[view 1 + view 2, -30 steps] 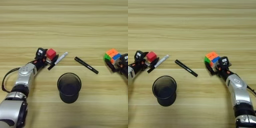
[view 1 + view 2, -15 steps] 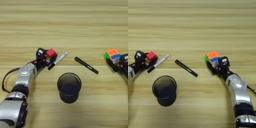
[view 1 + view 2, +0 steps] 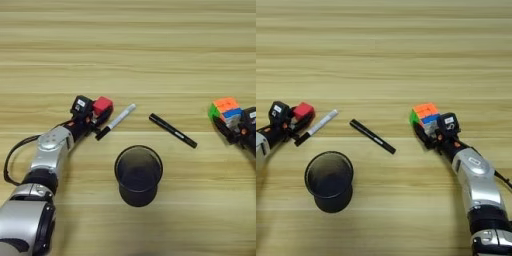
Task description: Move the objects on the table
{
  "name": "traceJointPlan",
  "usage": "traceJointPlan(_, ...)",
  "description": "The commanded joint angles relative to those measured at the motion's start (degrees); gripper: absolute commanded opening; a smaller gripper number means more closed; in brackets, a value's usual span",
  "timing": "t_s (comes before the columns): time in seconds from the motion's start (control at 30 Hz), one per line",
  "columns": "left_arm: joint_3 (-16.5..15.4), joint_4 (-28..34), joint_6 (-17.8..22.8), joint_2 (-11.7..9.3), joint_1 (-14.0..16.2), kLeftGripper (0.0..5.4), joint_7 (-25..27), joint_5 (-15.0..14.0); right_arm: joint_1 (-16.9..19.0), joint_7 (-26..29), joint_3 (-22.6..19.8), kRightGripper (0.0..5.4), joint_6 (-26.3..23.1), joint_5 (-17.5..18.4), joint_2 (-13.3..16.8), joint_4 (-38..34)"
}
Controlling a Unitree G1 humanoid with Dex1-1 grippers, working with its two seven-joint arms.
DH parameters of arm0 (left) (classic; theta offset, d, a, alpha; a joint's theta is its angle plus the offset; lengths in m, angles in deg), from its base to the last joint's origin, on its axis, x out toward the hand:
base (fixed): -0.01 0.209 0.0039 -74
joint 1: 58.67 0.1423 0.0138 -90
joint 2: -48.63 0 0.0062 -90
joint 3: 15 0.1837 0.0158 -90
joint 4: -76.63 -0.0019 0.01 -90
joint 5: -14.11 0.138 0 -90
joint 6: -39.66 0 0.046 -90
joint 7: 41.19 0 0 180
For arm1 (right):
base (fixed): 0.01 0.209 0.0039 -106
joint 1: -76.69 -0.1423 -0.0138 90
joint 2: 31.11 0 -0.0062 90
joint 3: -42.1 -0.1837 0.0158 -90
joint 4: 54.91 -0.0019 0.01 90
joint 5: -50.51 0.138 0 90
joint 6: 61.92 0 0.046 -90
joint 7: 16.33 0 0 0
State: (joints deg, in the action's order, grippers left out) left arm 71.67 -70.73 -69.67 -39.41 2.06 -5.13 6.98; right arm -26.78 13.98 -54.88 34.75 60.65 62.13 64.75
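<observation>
Two cubes are gripped: the left gripper (image 3: 96, 116) clamps the red cube (image 3: 102, 105), the right gripper (image 3: 432, 131) the puzzle cube (image 3: 424, 114). Both markers and the mesh cup (image 3: 138, 174) sit mid-table, seemingly untouched

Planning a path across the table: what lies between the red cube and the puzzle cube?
Between the red cube and the puzzle cube lie the white marker, then the black marker, both clear in the left eye view.

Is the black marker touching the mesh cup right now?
Apart. In the left eye view, bare table wood shows plainly between the black marker and the rim of the black mesh cup; the right eye view shows the same gap.
</observation>
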Motion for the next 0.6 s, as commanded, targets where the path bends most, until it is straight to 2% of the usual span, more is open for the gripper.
traceJointPlan(0.03,-0.1,0.5,-0.3,0.0,-0.3,2.17,-0.4,0.5,-1.1,-0.3,-0.3,3.33,0.2,-0.1,0.4,-0.4)
traceJointPlan(0.27,0.0,2.4,-1.9,-0.4,0.2,2.17,-0.6,0.7,-1.1,-0.2,-0.7,3.33,0.1,0.7,0.3,-3.5)
traceJointPlan(0.6,-1.2,11.0,-1.0,-0.7,2.3,2.17,1.9,-1.7,0.2,0.0,-0.4,3.33,-1.9,1.8,0.4,-12.6)
